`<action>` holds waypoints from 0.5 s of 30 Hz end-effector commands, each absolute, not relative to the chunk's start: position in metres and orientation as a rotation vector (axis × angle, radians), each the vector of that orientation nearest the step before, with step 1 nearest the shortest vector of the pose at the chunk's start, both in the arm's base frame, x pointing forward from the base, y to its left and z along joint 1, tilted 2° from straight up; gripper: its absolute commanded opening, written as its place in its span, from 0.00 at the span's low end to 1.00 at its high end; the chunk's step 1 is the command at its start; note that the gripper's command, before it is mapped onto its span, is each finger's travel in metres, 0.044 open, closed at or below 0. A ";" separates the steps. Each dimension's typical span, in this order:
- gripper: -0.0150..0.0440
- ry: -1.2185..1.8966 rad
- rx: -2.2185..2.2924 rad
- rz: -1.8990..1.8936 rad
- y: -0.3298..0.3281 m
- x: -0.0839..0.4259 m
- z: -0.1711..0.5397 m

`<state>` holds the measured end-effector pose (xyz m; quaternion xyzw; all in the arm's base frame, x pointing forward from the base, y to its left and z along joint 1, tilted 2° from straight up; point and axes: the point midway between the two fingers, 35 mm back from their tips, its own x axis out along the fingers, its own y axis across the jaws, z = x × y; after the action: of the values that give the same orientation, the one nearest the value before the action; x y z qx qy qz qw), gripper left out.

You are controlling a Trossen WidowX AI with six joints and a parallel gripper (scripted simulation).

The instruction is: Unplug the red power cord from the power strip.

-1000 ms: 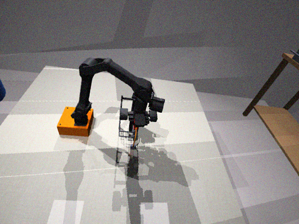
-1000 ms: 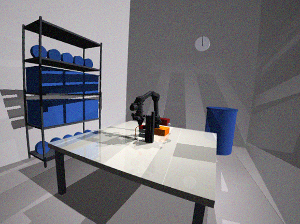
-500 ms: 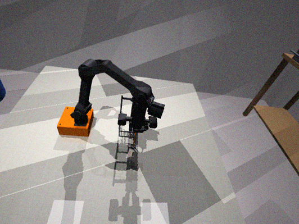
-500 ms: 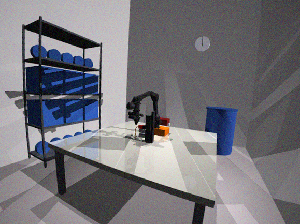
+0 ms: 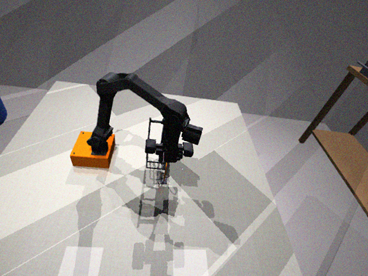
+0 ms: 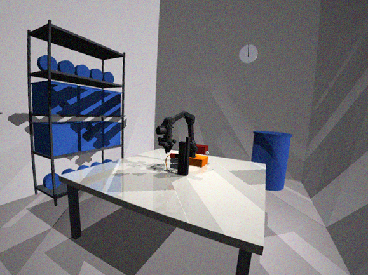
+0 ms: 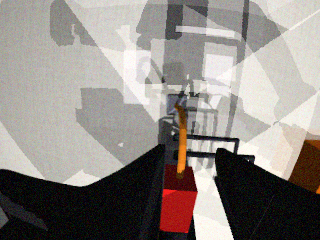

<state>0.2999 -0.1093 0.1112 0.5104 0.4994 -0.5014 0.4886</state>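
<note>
The red plug (image 7: 178,210) (image 6: 173,155) has an orange cord (image 7: 182,145) (image 6: 166,162) leaving its end and curving down toward the table. My gripper (image 7: 190,152) (image 6: 167,151) is open around the plug. In the wrist view the plug lies close to the left finger, and a pale gap shows between it and the right finger. Grey block shapes (image 6: 173,163) show beyond the plug in the wrist view. The power strip cannot be made out clearly, and whether the plug's prongs sit in a socket is hidden. In the top view the arm covers the plug.
A thin black wire frame (image 5: 149,130) (image 7: 205,136) stands beside the fingers. A tall black block (image 6: 185,157) stands close by in the exterior view. The arm's orange base (image 5: 90,157) (image 6: 199,160) is behind, with a dark red box (image 6: 201,148) near it.
</note>
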 end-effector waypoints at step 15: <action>0.53 1.195 1.254 -1.213 -0.098 0.303 0.119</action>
<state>0.3022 -0.1038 0.1185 0.5148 0.4921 -0.5001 0.4927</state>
